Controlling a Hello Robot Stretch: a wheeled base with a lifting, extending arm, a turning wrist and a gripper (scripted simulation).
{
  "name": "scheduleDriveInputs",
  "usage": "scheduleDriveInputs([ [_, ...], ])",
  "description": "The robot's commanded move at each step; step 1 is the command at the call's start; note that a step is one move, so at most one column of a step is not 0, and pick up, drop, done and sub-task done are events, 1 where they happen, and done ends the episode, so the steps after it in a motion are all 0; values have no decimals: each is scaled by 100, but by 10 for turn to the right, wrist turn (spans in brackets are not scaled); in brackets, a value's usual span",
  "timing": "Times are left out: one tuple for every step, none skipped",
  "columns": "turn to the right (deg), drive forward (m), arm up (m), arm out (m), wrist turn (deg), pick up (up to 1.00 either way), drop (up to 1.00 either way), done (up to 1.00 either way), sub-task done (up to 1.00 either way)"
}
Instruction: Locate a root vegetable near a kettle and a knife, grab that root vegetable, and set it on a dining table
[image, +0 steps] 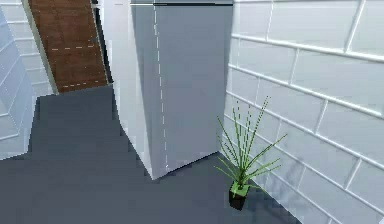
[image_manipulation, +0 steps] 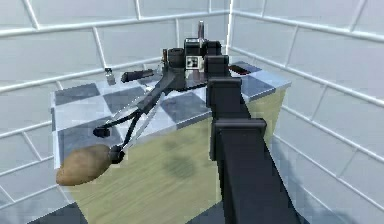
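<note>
Arm side view: the counter (image_manipulation: 180, 165); my arm (image_manipulation: 240, 150); its gripper (image_manipulation: 110, 143) reaching toward the picture's lower left. A brown root vegetable (image_manipulation: 85, 166) hangs at the fingers' far end, clear of the counter, its long axis roughly continuing their line. I cannot tell the fingers' state.

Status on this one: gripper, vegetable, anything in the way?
Gripper holds brown root vegetable, clear of the counter corner. Fridge and potted plant close ahead.

The dark square arm (image_manipulation: 238, 150) is carrying one white, black-marked square (image_manipulation: 192, 62) at its far end, beside the dark, thin-fingered end effector (image_manipulation: 108, 143)
</note>
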Motion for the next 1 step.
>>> scheduleDriveInputs([
  [0,0,0,-36,0,0,0,0,0],
])
